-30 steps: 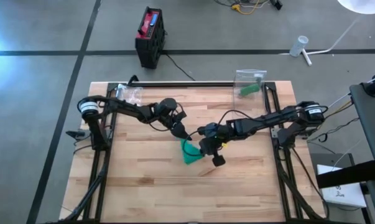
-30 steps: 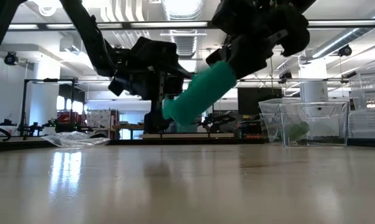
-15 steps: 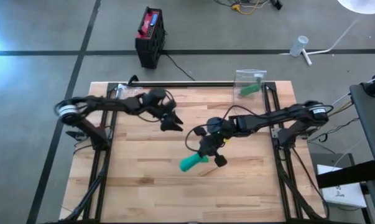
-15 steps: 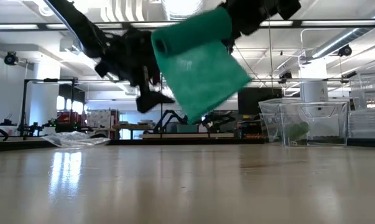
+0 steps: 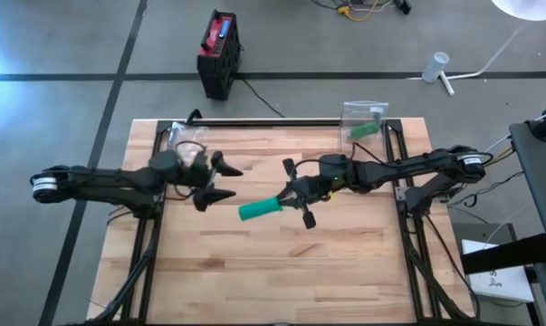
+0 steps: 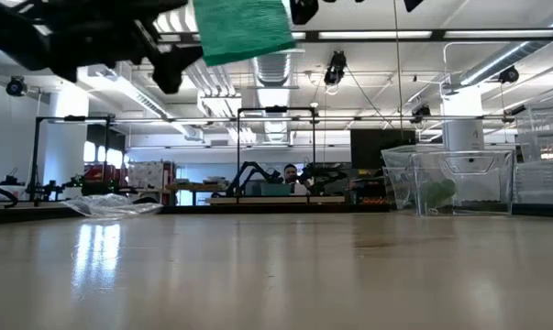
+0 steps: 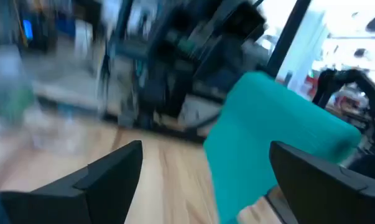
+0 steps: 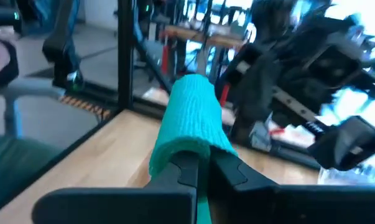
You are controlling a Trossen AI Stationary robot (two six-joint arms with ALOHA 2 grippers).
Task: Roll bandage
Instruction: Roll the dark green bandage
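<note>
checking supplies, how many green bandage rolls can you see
2: one green roll held above mid-table by the right gripper; another green roll inside the clear container at the table's far right edge. Others may be hidden.

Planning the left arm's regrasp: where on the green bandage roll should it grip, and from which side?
Take the free end of the green bandage roll, the end that points toward the left gripper. The right gripper is shut on the opposite end and holds the roll in the air, roughly level. The left gripper is open, apart from the roll and facing it, so it could probably come in along the roll's axis and close across the cylinder.
</note>
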